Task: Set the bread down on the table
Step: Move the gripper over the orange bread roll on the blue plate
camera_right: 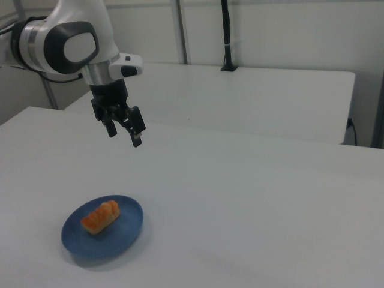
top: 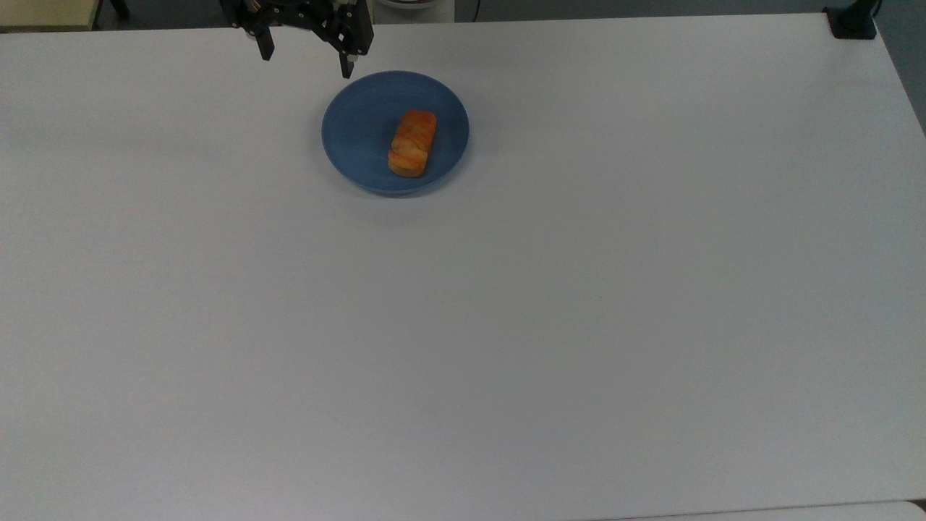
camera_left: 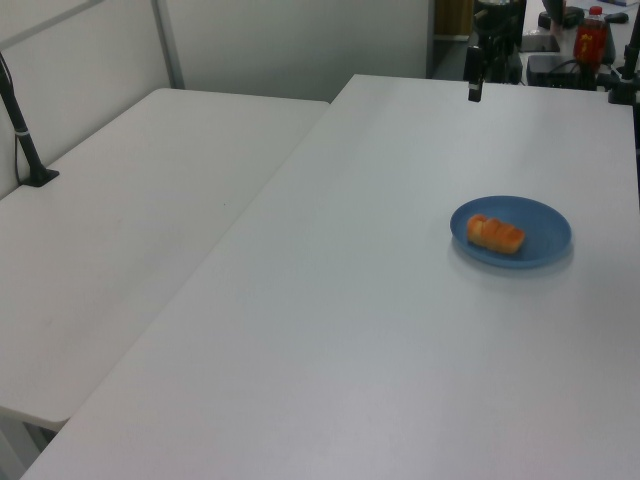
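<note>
The bread (top: 413, 142) (camera_left: 496, 233) (camera_right: 100, 216), a small orange-brown loaf with lighter ridges, lies on a round blue plate (top: 362, 123) (camera_left: 545, 225) (camera_right: 123, 231). That plate rests on the white table (top: 506, 325) (camera_left: 350, 330) (camera_right: 270, 210). My gripper (top: 307, 61) (camera_right: 124, 137) hangs open and empty in the air, above the table near the plate's edge toward the top view's upper left. In the left view one dark finger (camera_left: 475, 78) shows far behind the plate.
A second white table (camera_left: 120, 240) (camera_right: 252, 96) adjoins this one. A black post (camera_left: 25, 135) (camera_right: 227, 36) stands clamped on it, and a black clamp (top: 852, 22) sits at the top view's upper right corner. Bottles and gear (camera_left: 590, 40) crowd the left view's far right.
</note>
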